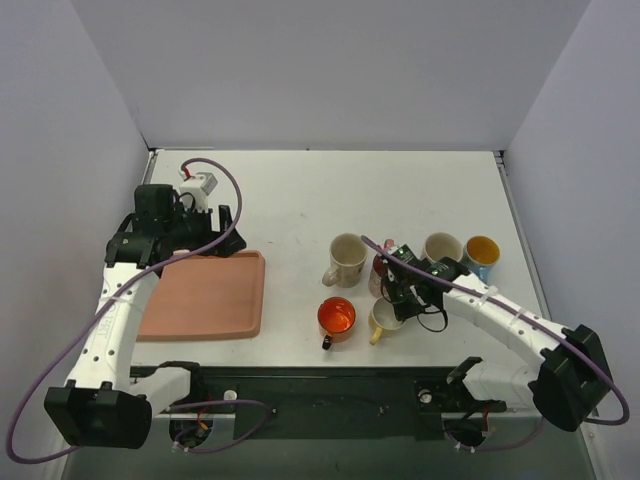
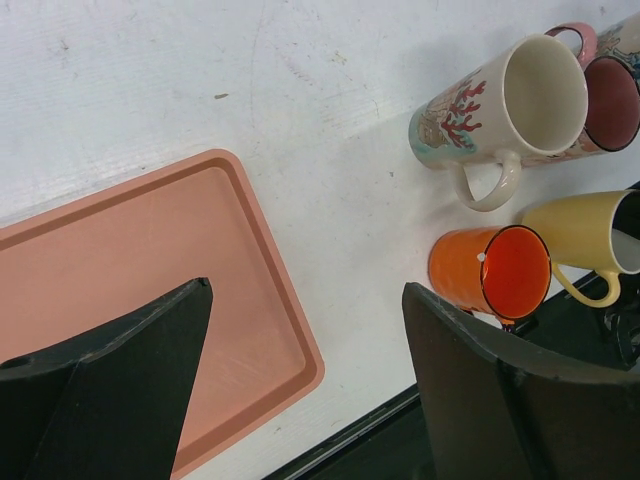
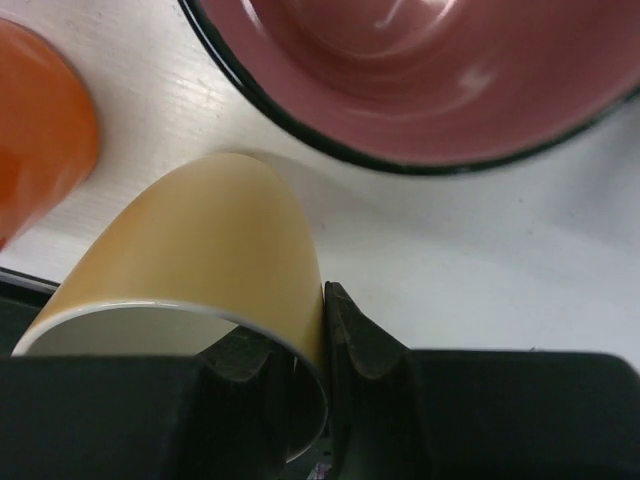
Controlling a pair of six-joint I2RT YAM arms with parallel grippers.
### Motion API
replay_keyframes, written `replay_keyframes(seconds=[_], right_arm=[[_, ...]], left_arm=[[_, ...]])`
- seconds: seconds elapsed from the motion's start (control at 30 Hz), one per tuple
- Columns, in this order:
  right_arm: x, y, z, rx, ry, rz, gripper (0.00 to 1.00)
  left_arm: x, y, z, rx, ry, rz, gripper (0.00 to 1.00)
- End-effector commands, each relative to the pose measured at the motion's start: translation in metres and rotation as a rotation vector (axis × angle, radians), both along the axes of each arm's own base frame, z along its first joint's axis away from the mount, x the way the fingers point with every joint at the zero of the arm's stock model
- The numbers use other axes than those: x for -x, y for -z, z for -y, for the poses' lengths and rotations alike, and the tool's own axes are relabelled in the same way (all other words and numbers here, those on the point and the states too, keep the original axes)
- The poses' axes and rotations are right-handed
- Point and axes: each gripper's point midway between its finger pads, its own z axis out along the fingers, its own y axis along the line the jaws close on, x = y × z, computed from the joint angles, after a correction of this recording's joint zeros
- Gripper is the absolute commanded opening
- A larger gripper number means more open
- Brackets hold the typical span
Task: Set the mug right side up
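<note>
A yellow mug with a white inside stands at the near edge of the cluster of mugs, its opening facing up and its handle pointing to the near left. It also shows in the left wrist view and the right wrist view. My right gripper is shut on its wall, one finger inside the rim and one outside. My left gripper is open and empty above the right edge of the pink tray.
An orange mug sits just left of the yellow one. A cream patterned mug, a dark red mug, a white mug and a blue mug stand behind. The black base rail runs along the near edge.
</note>
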Motion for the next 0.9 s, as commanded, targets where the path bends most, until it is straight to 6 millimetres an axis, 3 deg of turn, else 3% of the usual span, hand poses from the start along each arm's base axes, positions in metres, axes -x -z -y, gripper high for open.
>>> replay_keyframes(seconds=[0.0,0.23,0.27,0.37,0.47,0.6,0.7,0.77,0.83,0.87], right_arm=[[-0.016,0.003,-0.021,-0.060,0.000,0.008,0.00],[-0.016,0.016,-0.017,-0.002,0.025,-0.037,0.01],[-0.017,0.017,-0.015,0.010,0.034,-0.035,0.04],[-0.019,0.010,-0.014,0.019,0.038,-0.026,0.31],[-0.022,-0.005,-0.012,0.034,0.041,0.006,0.39],[-0.032,-0.047,-0.016,0.012,0.009,0.095,0.53],[-0.037,-0.091,-0.024,-0.051,-0.040,0.161,0.54],[-0.048,-0.126,-0.017,-0.062,-0.044,0.281,0.55],[-0.067,-0.161,0.002,-0.063,0.000,0.469,0.58],[-0.081,-0.169,0.006,-0.072,0.025,0.563,0.61]], left_arm=[[0.006,-0.003,-0.004,-0.038,0.007,0.031,0.88],[0.004,-0.003,-0.005,-0.037,-0.001,0.037,0.88],[0.005,-0.003,-0.005,-0.037,-0.001,0.036,0.88],[0.004,-0.001,-0.005,-0.040,0.001,0.033,0.88],[0.003,-0.002,-0.005,-0.043,0.002,0.036,0.88],[0.001,-0.007,-0.006,-0.050,0.005,0.050,0.89],[-0.003,-0.014,-0.011,-0.069,-0.018,0.078,0.89],[-0.013,-0.028,-0.021,-0.106,-0.069,0.148,0.89],[-0.031,-0.043,-0.044,-0.153,-0.224,0.262,0.89],[-0.042,-0.054,-0.062,-0.168,-0.348,0.367,0.90]])
